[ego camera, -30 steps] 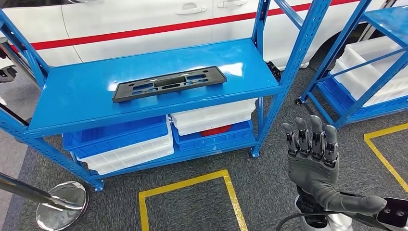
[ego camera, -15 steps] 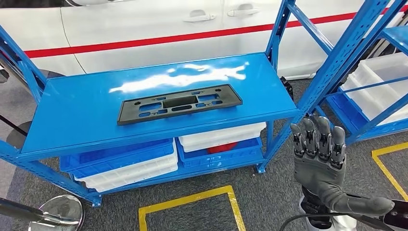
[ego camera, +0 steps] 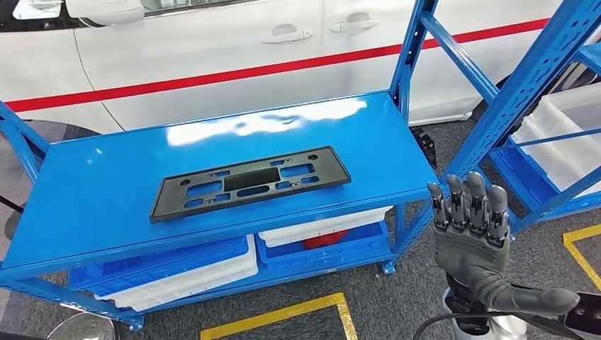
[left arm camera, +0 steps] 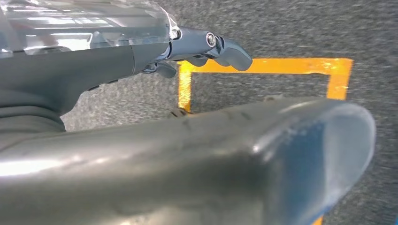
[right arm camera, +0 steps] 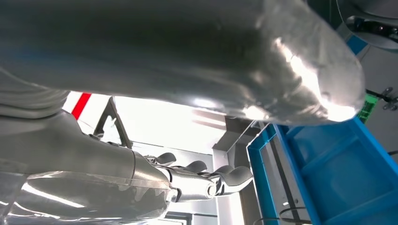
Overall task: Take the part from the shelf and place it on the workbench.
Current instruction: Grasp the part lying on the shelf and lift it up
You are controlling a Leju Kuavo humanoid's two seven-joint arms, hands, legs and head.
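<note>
Black plastic part (ego camera: 251, 182), a flat slotted bracket, lies on top level of blue shelf (ego camera: 92, 205), near its front edge. Right hand (ego camera: 470, 234) is raised off to the shelf's right, beside its corner post, well apart from the part; fingers straight, side by side, thumb out, nothing held.

Left wrist view: left hand (left arm camera: 141, 61) over grey carpet (left arm camera: 281, 37) w/ yellow floor tape (left arm camera: 263, 65); fingers stretched out, nothing in them. Right wrist view looks up past the hand at blue racking.

Lower shelf level: blue and white bins (ego camera: 184, 265). Behind shelf, white car (ego camera: 234, 49) w/ red stripe. Second blue rack (ego camera: 546, 142) at right.
</note>
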